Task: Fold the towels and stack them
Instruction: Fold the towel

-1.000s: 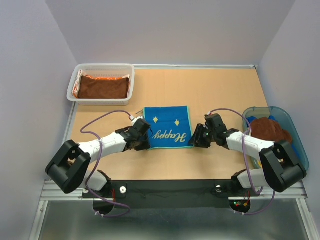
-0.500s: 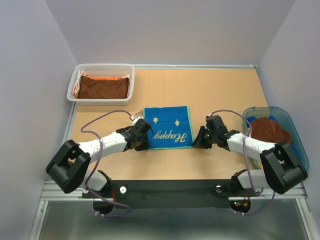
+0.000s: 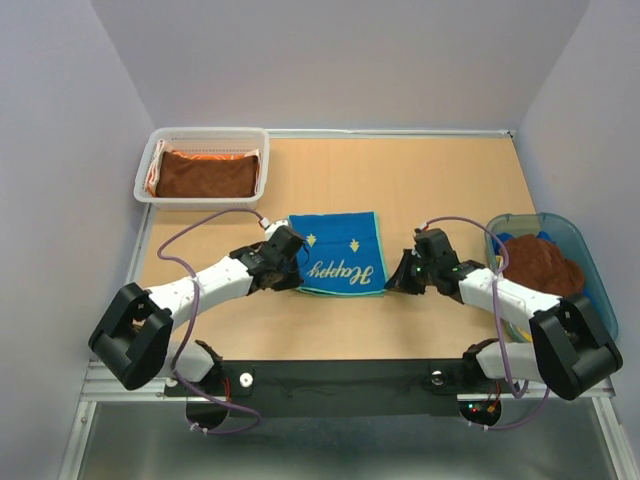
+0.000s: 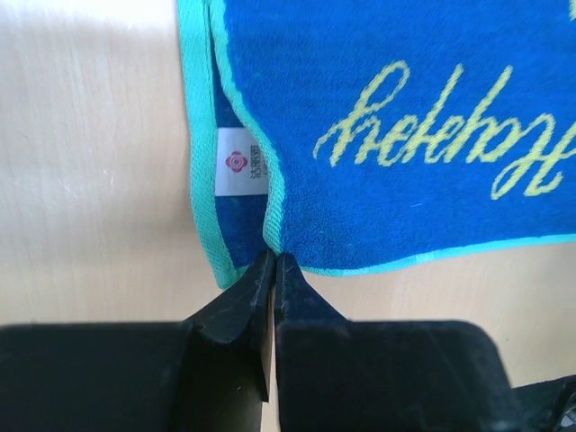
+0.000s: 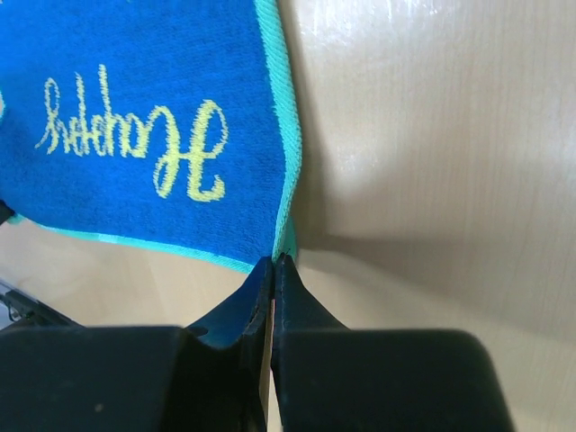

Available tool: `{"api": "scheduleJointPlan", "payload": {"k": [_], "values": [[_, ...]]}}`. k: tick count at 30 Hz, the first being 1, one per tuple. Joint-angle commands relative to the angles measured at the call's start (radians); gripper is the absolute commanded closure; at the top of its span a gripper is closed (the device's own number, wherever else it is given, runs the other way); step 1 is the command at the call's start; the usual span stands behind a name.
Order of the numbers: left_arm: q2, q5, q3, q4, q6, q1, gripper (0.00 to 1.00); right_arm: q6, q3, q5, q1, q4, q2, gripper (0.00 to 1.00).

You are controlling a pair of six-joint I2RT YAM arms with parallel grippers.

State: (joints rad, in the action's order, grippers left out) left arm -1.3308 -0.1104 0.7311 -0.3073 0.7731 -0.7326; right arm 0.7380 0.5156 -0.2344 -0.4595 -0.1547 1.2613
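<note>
A blue towel with a teal border and yellow lettering lies folded in the table's middle. My left gripper is shut on its near left corner, where a white label shows on the lower layer. My right gripper is shut on the near right corner. Both corners lift a little off the wood. A dark brown towel lies folded over an orange one in the white basket. Another brown towel sits in the blue tub.
The white basket stands at the back left corner of the table, the blue tub at the right edge beside my right arm. Grey walls close in the back and both sides. Purple cables loop over both arms.
Both grippers have closed on the blue towel's near corners. The left one has moved slightly away from the table's near edge, raising its corner; the right has shifted little.
</note>
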Motion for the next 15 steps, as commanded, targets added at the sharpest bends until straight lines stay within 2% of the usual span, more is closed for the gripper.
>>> {"api": "scheduleJointPlan", "payload": {"k": [1,8,11,15], "values": [[0.001,-0.063,0.092,-0.061,-0.055,0.033,1.00,-0.003,0.078,0.032,-0.004,-0.008,-0.030,0.99],[0.016,-0.089,0.259,-0.180,-0.155,0.130,1.00,0.001,0.178,0.001,-0.005,-0.042,-0.056,1.00],[0.033,-0.084,0.306,-0.213,-0.173,0.137,1.00,0.003,0.208,-0.006,-0.004,-0.052,-0.060,0.99],[0.074,-0.074,0.211,-0.179,-0.153,0.140,1.00,0.015,0.187,-0.049,-0.004,-0.051,-0.054,0.99]]}}
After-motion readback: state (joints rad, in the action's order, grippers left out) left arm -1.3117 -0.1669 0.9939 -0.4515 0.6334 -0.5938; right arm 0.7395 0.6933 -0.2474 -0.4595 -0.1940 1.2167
